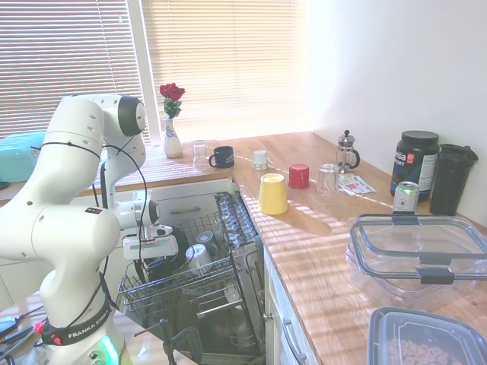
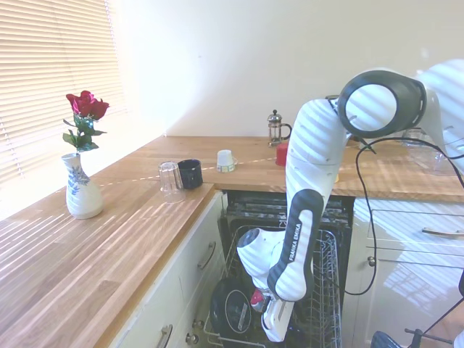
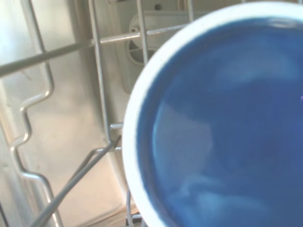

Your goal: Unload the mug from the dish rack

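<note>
- the gripper (image 1: 156, 262) is down inside the dish rack (image 1: 221, 270), right over the mug (image 1: 162, 266), which sits upright among the tines at the near end of the basket; the wrist view is filled by the mug's (image 3: 222, 123) pale rim and blue inside, so the tool is very close above it.
- i cannot tell whether the fingers are spread, closed, or already around the mug wall; both exterior views hide them behind the wrist body and the mug itself.
- judged risk: if the fingers straddle the rim off-centre, closing could tip the mug against the wires beside it or pinch only a thin edge, and it may slip on the way up.
- a silvery cup (image 1: 199, 257) stands just beside the tool, on the side away from the arm's base; a sideways drift while lifting could knock it or drag it along.
- the upright tines stand close around the mug; a lift that is not straight up could catch the handle or base on a wire and jerk the mug loose.
- pushing further down looks risky too, since a fingertip could jam on the rim or rack wire.
- the counter (image 1: 319, 228) lies well apart, up and across, so a weak hold would have a long carry in which to fail.
</note>
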`<state>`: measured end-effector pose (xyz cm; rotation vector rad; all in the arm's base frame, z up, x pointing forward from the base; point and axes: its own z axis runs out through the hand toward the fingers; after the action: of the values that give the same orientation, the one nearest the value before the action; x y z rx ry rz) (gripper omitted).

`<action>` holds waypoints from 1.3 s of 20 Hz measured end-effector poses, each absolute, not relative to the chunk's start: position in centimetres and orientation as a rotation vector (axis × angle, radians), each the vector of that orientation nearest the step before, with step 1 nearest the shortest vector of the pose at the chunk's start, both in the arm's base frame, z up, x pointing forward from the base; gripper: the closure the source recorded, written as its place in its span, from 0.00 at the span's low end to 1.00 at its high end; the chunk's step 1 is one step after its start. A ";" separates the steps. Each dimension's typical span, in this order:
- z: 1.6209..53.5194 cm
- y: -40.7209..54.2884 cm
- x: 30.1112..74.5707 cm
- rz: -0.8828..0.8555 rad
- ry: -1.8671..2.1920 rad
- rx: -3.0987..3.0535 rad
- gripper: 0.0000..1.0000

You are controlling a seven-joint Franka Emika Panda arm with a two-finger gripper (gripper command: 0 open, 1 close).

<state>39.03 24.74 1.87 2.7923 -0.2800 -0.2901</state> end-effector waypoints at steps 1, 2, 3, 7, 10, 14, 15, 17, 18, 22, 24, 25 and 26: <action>1.6 24.6 39.0 -0.291 -0.280 2.787 0.00; 1.3 24.4 38.9 -0.295 -0.280 2.780 1.00; 1.0 24.2 38.7 -0.300 -0.280 2.772 1.00; -0.4 23.7 38.6 -0.279 -0.303 2.774 1.00; -0.2 24.0 39.5 -0.248 -0.346 2.780 1.00; -0.6 24.3 39.7 -0.265 -0.381 2.769 1.00; -0.8 24.4 39.7 -0.268 -0.385 2.769 1.00; -1.2 24.6 39.7 -0.276 -0.398 2.769 1.00; -1.3 24.8 39.7 -0.278 -0.401 2.769 1.00; -1.2 25.3 39.7 -0.286 -0.418 2.758 1.00; -1.2 25.5 39.6 -0.289 -0.427 2.748 1.00; -1.2 25.5 39.6 -0.290 -0.435 2.740 1.00; -1.2 25.6 39.5 -0.287 -0.440 2.733 1.00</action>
<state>39.52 25.61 -1.16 2.7332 -0.4397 -0.2874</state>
